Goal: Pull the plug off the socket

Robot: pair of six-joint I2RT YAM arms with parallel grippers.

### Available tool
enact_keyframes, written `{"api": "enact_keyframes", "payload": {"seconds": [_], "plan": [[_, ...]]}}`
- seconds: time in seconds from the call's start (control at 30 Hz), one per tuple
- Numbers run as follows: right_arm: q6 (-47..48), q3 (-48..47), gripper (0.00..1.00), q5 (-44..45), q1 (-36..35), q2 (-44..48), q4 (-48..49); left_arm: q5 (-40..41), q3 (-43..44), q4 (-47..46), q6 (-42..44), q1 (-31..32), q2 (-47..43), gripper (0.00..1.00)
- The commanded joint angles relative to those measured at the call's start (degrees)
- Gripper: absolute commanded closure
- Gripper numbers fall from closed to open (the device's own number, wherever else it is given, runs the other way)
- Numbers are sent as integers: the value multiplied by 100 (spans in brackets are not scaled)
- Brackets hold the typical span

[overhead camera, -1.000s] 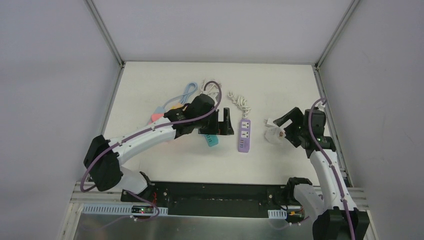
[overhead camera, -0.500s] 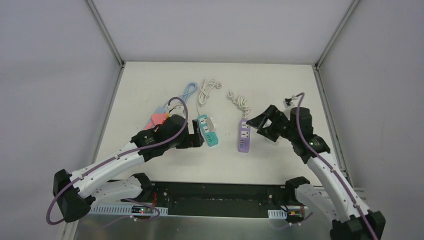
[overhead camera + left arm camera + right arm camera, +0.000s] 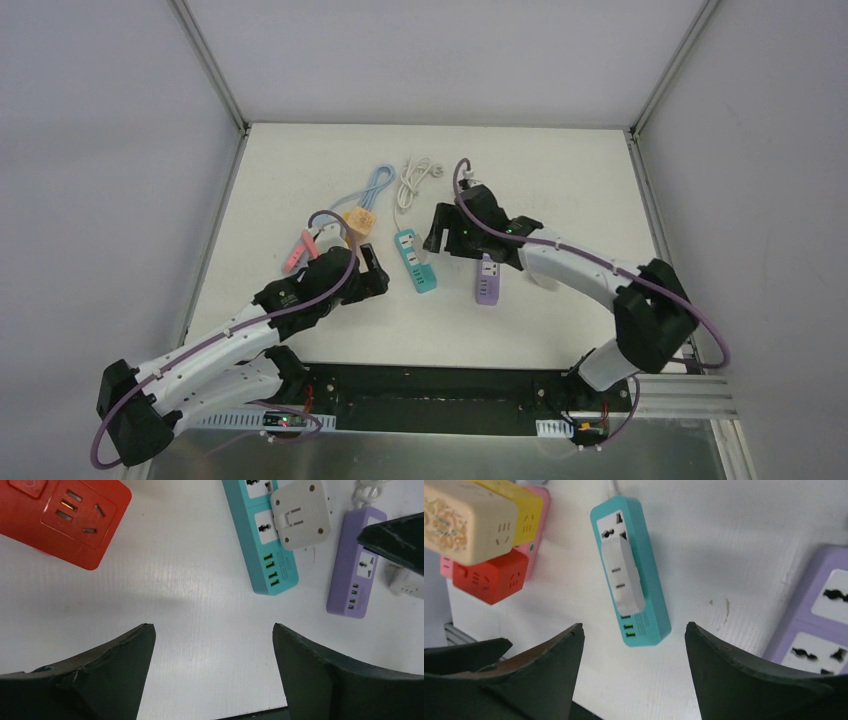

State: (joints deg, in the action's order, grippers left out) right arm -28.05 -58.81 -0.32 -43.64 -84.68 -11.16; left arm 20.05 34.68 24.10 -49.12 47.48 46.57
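The teal socket strip (image 3: 424, 282) lies on the table's middle with a white plug (image 3: 411, 254) seated in its upper outlets. The left wrist view shows the strip (image 3: 260, 545) and plug (image 3: 300, 514) ahead and to the right of my left gripper (image 3: 211, 627), which is open over bare table. My left gripper (image 3: 374, 276) sits just left of the strip. My right gripper (image 3: 440, 236) hovers at the strip's right side, open and empty; from its wrist the plug (image 3: 622, 570) and strip (image 3: 646, 605) lie just beyond the gripper (image 3: 634, 625).
A purple strip (image 3: 487, 280) lies right of the teal one, under my right forearm. A beige cube socket (image 3: 359, 221), a pink-red socket (image 3: 298, 251), a blue cord (image 3: 375, 184) and a white cord (image 3: 415, 178) lie at the back left.
My right arm swung left from the table's right side to the teal strip. My left arm drew back toward the near edge. Both grippers' jaws narrowed slightly.
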Motion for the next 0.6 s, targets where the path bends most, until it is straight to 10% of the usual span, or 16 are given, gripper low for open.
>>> {"api": "enact_keyframes", "payload": {"seconds": [0.0, 0.57], "plan": [[413, -860, 27, 573, -89, -764, -17, -149, -148, -793, -192, -293, 124, 8], [840, -1010, 96, -117, -192, -1414, -352, -974, 120, -1495, -94, -756, 1293, 9]]}}
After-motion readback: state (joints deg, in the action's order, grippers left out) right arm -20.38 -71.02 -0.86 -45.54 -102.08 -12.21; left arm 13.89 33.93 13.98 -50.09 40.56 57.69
